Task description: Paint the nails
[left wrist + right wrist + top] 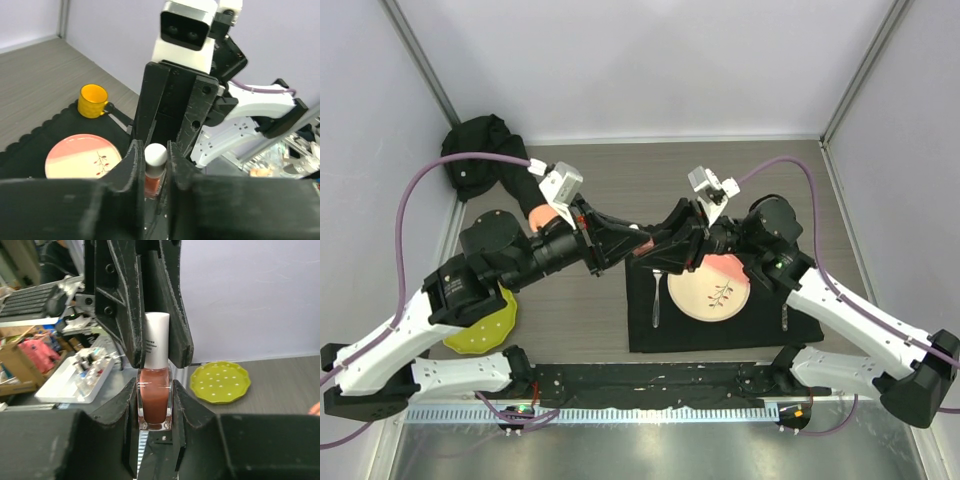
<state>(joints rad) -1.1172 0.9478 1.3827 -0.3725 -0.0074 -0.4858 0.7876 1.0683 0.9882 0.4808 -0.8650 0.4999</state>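
A small polish bottle (155, 397) with red-brown polish and a white cap (156, 340) hangs in the air between the two arms, above the black mat. My right gripper (155, 390) is shut on its glass body. From the opposite side, my left gripper (154, 150) is shut on the white cap (155, 154), a finger pressed to each side. In the top view the two grippers meet at mid-table (648, 245). The pale pink mannequin hand (542, 215) with its black sleeve (480, 155) lies at the back left, mostly hidden by the left arm. Its nails are hidden.
A black mat (720, 335) carries a pink plate (710, 290) and a fork (657, 295). A yellow cup (93, 100) stands on the mat's far part. A yellow-green dotted plate (480, 328) lies under the left arm. Grey walls enclose three sides.
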